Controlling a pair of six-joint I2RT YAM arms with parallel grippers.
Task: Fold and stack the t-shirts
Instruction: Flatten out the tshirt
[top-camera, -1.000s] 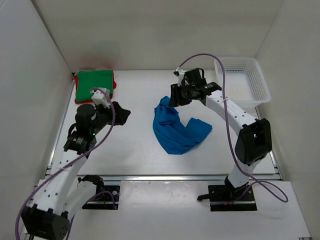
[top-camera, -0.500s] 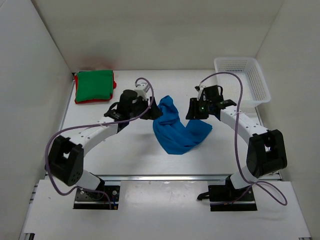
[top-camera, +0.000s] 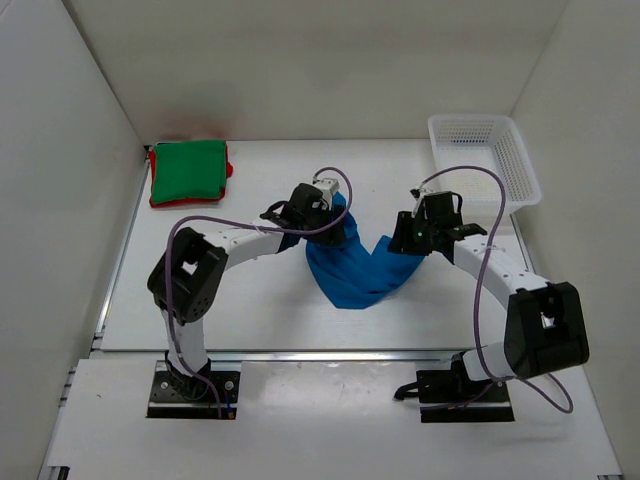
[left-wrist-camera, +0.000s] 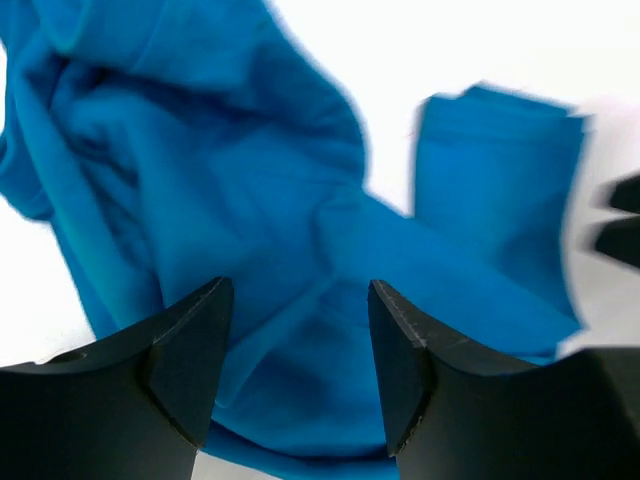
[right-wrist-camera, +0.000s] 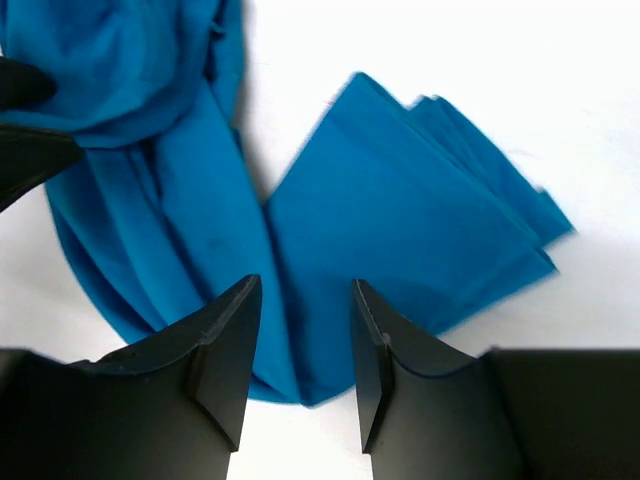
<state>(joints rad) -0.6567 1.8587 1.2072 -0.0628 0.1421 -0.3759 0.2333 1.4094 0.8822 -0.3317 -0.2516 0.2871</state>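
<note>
A bright blue t-shirt lies crumpled in a U shape at mid-table. My left gripper hovers over its upper left lobe, open; in the left wrist view the blue t-shirt fills the space under the left gripper, with nothing pinched. My right gripper is open above the shirt's right flap. The right wrist view shows that folded flap just beyond the right gripper. A folded green t-shirt rests on a red one at the back left.
A white mesh basket stands at the back right corner. White walls close in the table on the left, back and right. Both arm bases sit at the near edge.
Both arms have swung in to the blue t-shirt: the left from the far left side, the right down from the shirt's top to its right flap. The shirt has barely shifted.
</note>
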